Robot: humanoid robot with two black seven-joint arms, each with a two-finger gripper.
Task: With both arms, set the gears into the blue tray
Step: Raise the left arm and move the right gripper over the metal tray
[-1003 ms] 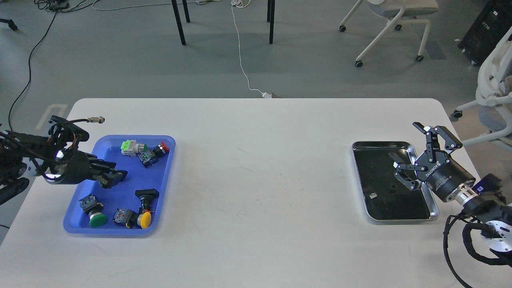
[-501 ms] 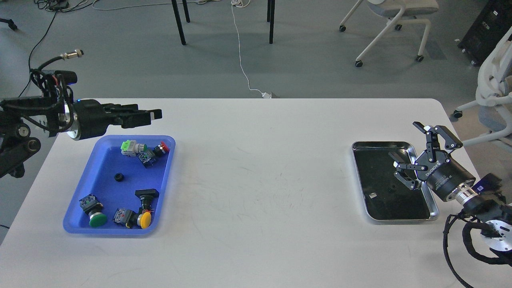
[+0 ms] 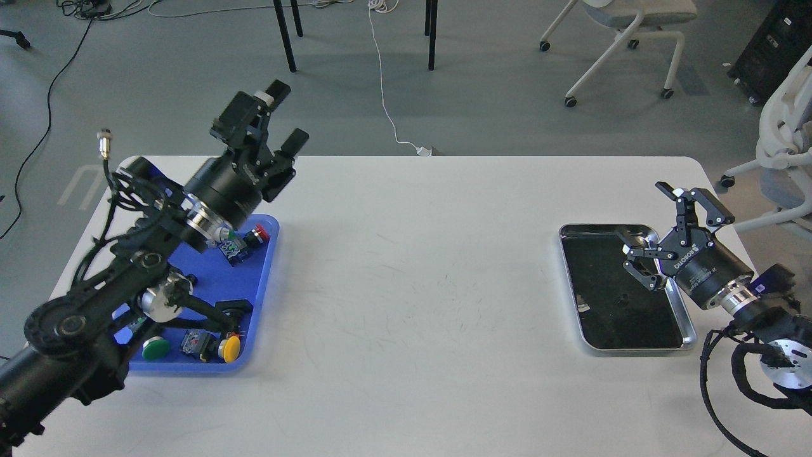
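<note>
Your left gripper at ten o'clock above blue tray, jaws wide, empty. Right gripper over silver tray, jaws wide; small dark speck there, possibly gear.

Even, diffuse overhead light fills the scene; the white table reads bright without blowing out. Shadows are soft and faint: a pale one lies under the chair legs at 12 o'clock, and a thin dark edge runs along the blue tray at 8 o'clock. The silver tray at 3 o'clock shows specular glints along its rim, and its black lining swallows detail. Focus is sharp across the view, with slight softness on the left arm. Straight table edges show little distortion.
</note>
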